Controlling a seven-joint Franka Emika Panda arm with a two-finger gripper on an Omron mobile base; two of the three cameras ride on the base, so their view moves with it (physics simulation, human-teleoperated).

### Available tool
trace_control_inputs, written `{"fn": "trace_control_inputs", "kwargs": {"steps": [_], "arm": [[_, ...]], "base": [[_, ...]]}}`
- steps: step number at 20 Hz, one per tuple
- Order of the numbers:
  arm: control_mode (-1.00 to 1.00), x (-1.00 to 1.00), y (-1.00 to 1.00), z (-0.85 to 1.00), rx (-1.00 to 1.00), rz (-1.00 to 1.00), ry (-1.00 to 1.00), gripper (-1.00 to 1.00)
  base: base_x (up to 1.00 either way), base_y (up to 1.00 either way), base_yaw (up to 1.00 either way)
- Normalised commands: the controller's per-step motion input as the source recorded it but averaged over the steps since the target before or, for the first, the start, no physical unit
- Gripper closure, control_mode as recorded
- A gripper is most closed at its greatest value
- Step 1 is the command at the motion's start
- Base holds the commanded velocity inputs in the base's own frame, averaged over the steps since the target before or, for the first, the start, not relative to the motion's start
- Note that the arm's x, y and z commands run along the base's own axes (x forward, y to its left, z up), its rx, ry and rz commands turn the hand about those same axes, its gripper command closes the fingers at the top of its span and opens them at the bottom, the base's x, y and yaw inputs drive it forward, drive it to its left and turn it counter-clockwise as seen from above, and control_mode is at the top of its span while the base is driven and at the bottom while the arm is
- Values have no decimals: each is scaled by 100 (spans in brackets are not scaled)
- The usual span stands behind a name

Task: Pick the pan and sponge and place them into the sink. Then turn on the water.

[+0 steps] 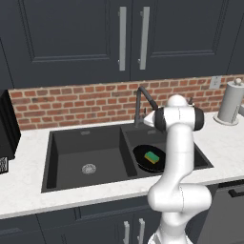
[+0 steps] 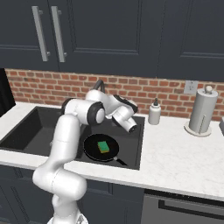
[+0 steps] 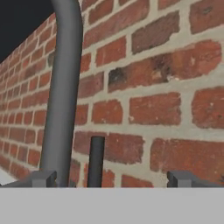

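Landmark for everything here is the dark grey-black double-basin sink (image 1: pixel 86 143) set into the white speckled table (image 1: pixel 28 200). The tall dark gooseneck faucet (image 1: pixel 141 102) rises at the back edge of the sink, about where the two basins meet, right against the red brick wall (image 1: pixel 71 102). The robot's hand (image 3: pixel 111 177) is up at that faucet: in the hand view the grey faucet pipe runs up just inside the left fingertip (image 3: pixel 41 178) and a short dark lever (image 3: pixel 96 159) stands between the two tips, with brick close behind. The tips sit spread as wide as they go and they've got nothing in them, not clamped on the pipe or the lever either.

On the table beside the right basin, against the wall, there's a small pale soap bottle (image 2: pixel 154 113), and further along from the sink a silvery paper towel holder (image 2: pixel 202 111) on a round base. A black appliance (image 1: pixel 7 128) sits on the table off the sink's other end. Dark cabinet doors with silver bar handles (image 1: pixel 122 38) hang above the sink.

Containers: the round shallow all-black pan (image 2: pixel 100 148) lies in the sink's right basin, handle pointing toward the front edge. The little green-topped, yellow-layered sponge (image 2: pixel 103 146) lies inside the pan. The left basin shows its round silver drain (image 1: pixel 88 168).
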Motion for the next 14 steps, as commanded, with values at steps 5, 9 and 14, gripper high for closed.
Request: {"fn": "trace_control_inputs", "kwargs": {"steps": [5, 9, 14], "arm": [[-100, 25, 0, -16, 0, 0, 0, -100], [-100, 23, 0, -9, 0, 0, 0, -100], [-100, 18, 0, -1, 0, 0, 0, 100]], "base": [[0, 0, 0], [0, 0, 0], [0, 0, 0]]}}
